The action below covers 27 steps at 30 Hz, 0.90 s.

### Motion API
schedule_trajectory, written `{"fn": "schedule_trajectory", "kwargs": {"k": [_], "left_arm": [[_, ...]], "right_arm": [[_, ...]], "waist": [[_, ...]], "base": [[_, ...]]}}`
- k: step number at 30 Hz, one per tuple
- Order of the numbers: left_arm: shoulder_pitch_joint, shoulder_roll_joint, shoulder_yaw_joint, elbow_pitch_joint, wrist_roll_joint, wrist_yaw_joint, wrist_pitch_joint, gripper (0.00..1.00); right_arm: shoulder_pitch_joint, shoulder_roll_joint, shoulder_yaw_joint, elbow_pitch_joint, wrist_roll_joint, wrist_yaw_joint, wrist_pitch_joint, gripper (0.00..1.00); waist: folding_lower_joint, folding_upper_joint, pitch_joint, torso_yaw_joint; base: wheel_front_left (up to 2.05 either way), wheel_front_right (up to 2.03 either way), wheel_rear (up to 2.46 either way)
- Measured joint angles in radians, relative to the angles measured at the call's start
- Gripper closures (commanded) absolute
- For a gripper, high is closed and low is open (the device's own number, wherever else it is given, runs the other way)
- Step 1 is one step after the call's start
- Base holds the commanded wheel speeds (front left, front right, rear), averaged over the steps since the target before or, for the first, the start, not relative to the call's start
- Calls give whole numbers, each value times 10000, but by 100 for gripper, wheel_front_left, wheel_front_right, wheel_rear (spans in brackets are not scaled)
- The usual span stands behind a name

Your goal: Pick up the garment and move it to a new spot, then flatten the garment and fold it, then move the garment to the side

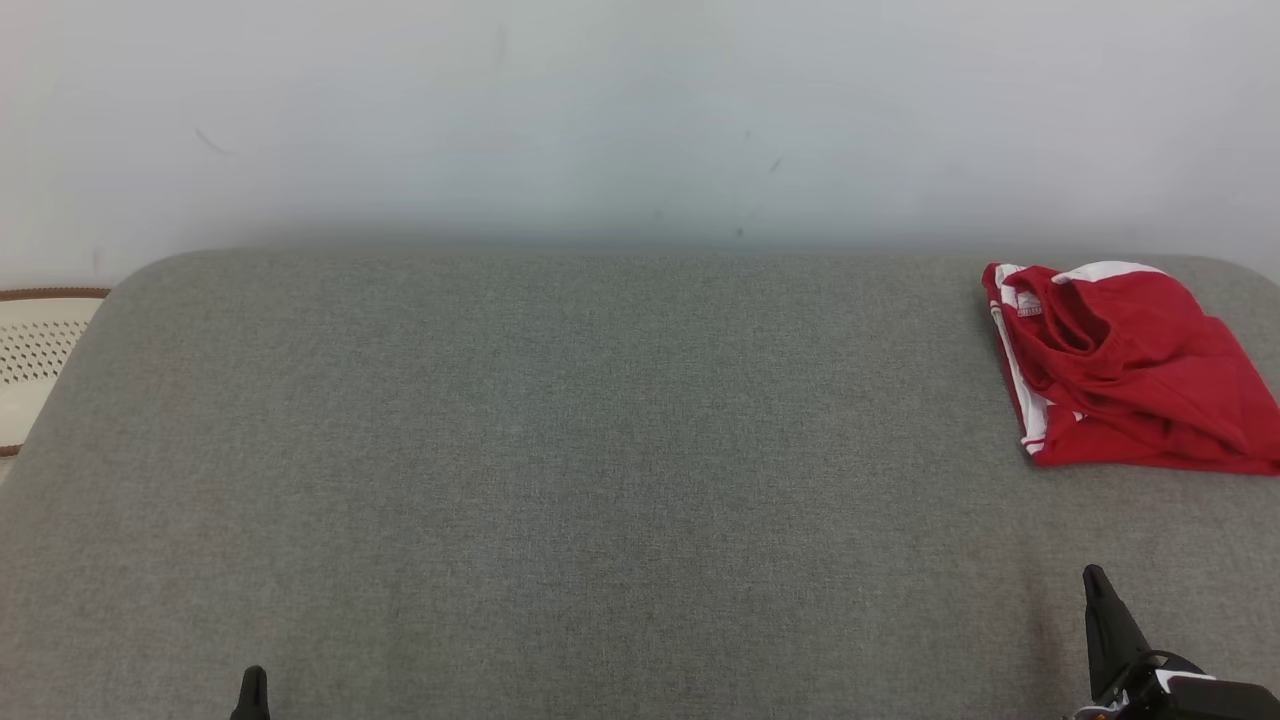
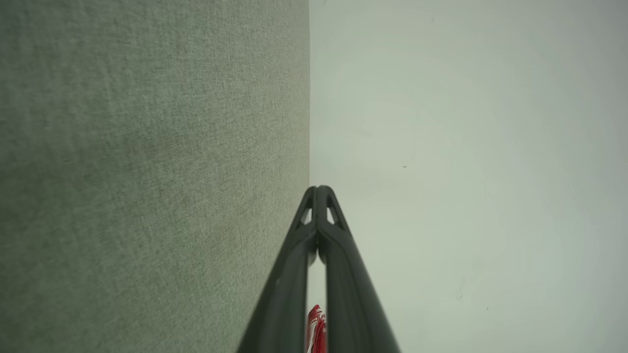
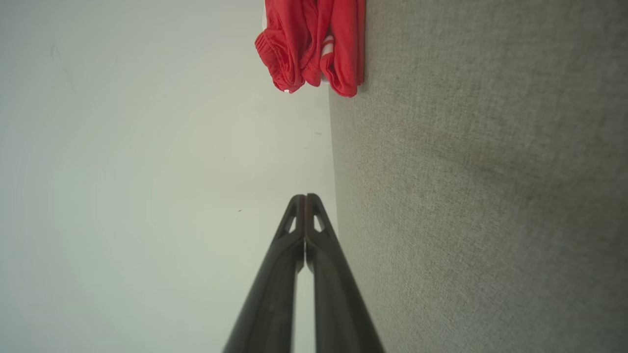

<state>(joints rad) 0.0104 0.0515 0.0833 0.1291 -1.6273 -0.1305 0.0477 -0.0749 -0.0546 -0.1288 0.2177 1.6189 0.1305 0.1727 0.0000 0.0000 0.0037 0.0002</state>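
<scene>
The garment [image 1: 1125, 365] is red with white stripes and lies folded in a compact stack at the far right of the grey padded surface [image 1: 600, 450]. It hangs at the top of the right wrist view as the garment [image 3: 314, 44], and a red sliver of the garment [image 2: 316, 328] peeks between the fingers in the left wrist view. My right gripper [image 1: 1095, 575] is shut and empty at the lower right, well short of the garment. My left gripper [image 1: 254, 675] pokes up at the lower left, shut and empty. Both wrist views show fingertips pressed together: left gripper [image 2: 319, 189], right gripper [image 3: 305, 197].
A pale wall [image 1: 640, 110] runs behind the surface's far edge. A cream perforated object with a brown rim [image 1: 40, 345] sits off the surface's left end. The grey surface stretches bare from the left end to the garment.
</scene>
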Motion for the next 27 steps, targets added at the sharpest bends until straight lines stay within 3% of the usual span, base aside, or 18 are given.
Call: {"fn": "schedule_trajectory", "kwargs": {"k": [27], "left_arm": [[-1,-2,6,0,0,0,12,100]], "right_arm": [[-1,10,-15,0,-6,0,4,100]], "waist": [[0,0,0,0]], "base": [[0,0,0]]}}
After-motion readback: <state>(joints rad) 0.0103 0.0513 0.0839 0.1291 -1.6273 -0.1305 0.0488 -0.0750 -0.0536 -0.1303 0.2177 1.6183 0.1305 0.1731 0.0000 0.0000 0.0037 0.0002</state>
